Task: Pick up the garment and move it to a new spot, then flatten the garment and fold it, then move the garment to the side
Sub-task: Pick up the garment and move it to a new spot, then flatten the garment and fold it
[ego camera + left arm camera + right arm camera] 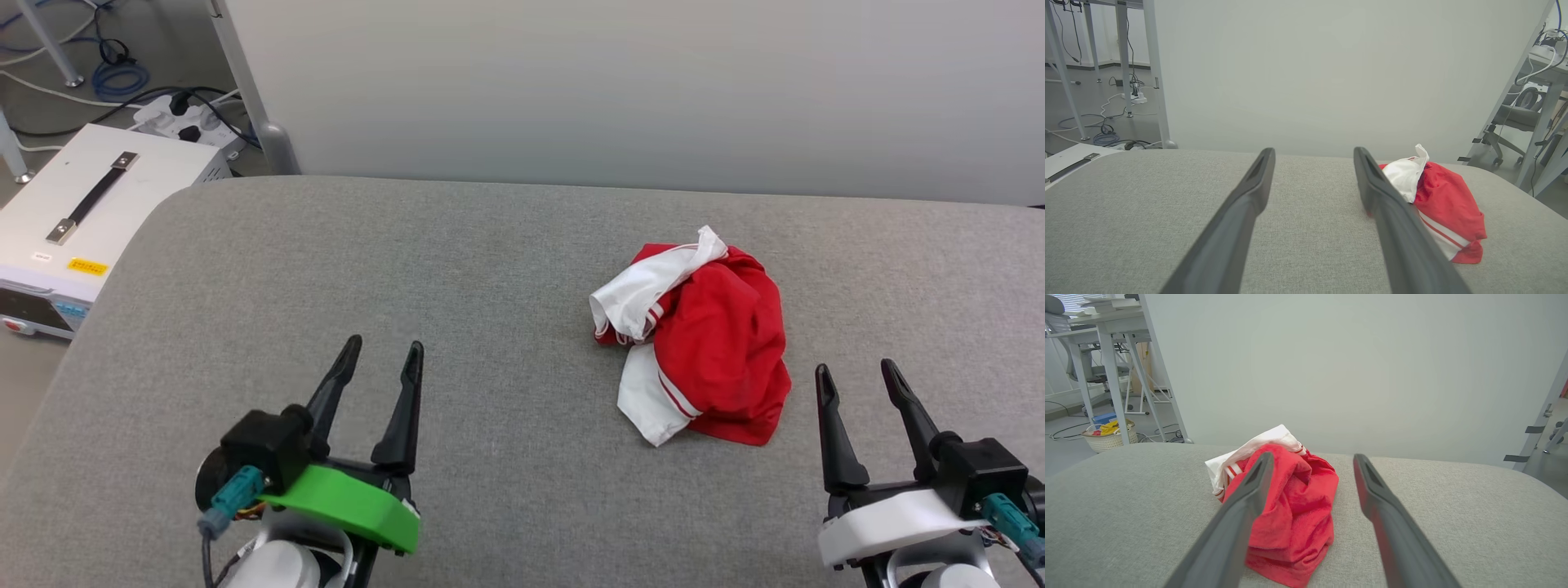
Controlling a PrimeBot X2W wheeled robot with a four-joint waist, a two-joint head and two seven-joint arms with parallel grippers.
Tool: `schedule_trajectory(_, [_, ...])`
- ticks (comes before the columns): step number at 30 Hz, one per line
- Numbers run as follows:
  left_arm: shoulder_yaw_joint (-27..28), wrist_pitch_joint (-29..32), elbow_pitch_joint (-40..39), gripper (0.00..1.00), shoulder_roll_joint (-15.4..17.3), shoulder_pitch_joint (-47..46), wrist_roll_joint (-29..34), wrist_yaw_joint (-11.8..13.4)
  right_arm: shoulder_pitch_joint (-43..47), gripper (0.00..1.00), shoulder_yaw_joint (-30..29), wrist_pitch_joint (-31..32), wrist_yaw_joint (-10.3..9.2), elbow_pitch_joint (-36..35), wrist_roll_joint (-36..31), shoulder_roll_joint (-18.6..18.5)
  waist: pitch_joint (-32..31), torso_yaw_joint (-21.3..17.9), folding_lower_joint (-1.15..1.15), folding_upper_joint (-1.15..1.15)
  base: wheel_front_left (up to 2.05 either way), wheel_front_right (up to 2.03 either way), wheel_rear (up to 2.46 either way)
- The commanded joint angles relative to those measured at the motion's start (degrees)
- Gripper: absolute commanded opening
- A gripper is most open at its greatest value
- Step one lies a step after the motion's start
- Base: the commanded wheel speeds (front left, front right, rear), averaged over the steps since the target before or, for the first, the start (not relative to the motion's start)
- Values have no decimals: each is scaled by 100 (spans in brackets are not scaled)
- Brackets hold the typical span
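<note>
Left gripper (384, 343) and right gripper (856, 368) both hovered over the grey padded table (457, 245), jaws spread wide, nothing held. The garment (718, 343) lay in a crumpled red-and-white heap near the right gripper, well apart from the left. Pick-up step looked not yet begun; next move probably needed the right gripper to reach in and pinch a raised fold.

Red garment (718, 351) with white sleeves and red-and-white striped trim, grey table (408, 269), dark-fingered hands
</note>
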Motion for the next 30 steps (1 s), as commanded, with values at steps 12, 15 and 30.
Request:
schedule_trajectory(12, [582,-33,218,100,-593,277,793,-523,114,100,47,-13,-4,-22,-55,-18,36,-71,0,0,0,0,0])
schedule_trajectory(15, [664,-33,263,100,-681,265,883,-620,127,100,51,-13,-4,-34,-122,-18,74,-46,0,0,0,0,0])
schedule_trajectory(30, [857,-34,464,100,-1105,12,1128,-941,-835,100,717,2602,-4,409,-380,-442,576,585,0,0,0,0,0])
